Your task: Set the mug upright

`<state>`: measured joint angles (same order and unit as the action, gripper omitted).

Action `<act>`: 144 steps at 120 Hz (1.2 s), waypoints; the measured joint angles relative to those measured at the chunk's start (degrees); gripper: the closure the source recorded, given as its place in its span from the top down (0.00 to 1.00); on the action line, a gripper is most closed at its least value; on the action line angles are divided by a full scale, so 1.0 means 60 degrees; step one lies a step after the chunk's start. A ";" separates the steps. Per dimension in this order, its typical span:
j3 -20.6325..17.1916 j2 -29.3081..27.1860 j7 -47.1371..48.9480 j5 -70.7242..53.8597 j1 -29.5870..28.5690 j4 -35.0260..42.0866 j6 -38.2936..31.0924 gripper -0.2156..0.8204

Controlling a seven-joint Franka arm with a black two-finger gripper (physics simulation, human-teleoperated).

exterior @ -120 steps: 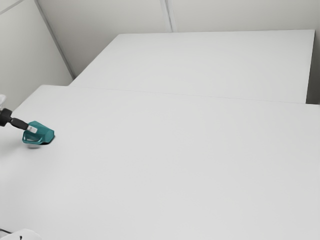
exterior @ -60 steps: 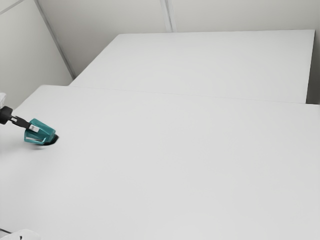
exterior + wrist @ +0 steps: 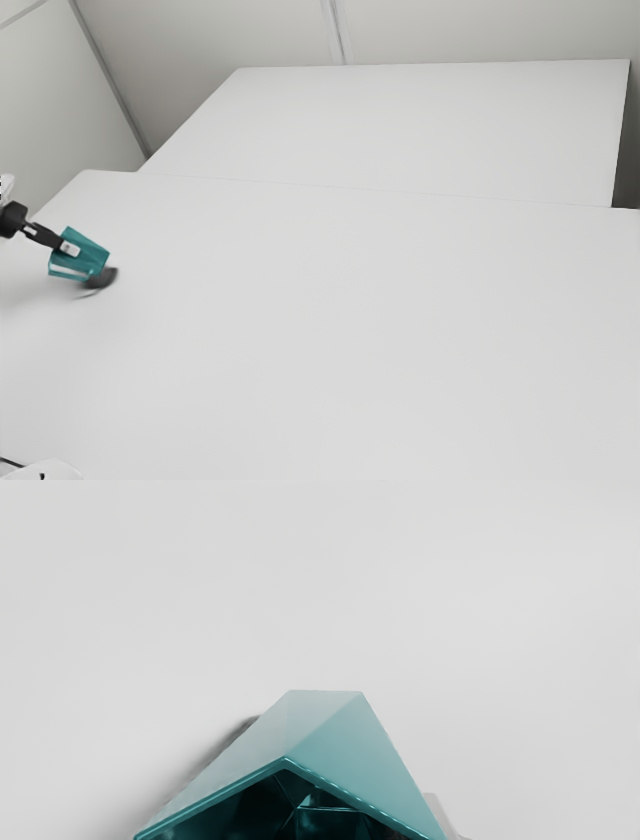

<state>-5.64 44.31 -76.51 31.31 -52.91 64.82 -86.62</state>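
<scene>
Teal faceted mug [image 3: 92, 257] leaned well off upright at the white table [image 3: 350, 320], toward the exterior view's left, a dark shadow [image 3: 103, 278] beside its lower end. My gripper [image 3: 69, 248] had its fingers closed on the mug's wall. In the wrist view, the open mouth [image 3: 260, 805] faced my hand. Whether the base touched the table, I couldn't tell.

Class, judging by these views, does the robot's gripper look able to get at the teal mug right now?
Yes, it seems so: the gripper appears closed on the tilted mug, with nothing visible blocking its way.
</scene>
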 joint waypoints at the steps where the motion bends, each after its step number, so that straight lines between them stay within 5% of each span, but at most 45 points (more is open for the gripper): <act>1: -0.0003 -0.0096 0.0002 -0.0024 0.0024 0.0113 -0.0038 0.04; 27: -0.0246 -0.2714 0.0258 -0.0882 0.0607 0.3408 -0.1685 0.03; 84: -0.3421 -0.6647 0.3532 -0.3739 0.0645 0.8407 -0.4971 0.03; 118: -0.5243 -0.7646 0.5860 -0.3971 0.0645 0.9786 -0.6168 0.03; 144: -0.5911 -0.7702 0.7405 -0.4017 0.1084 0.9882 -0.6514 0.03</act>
<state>-41.11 -1.90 -32.09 7.21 -46.41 124.12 -125.70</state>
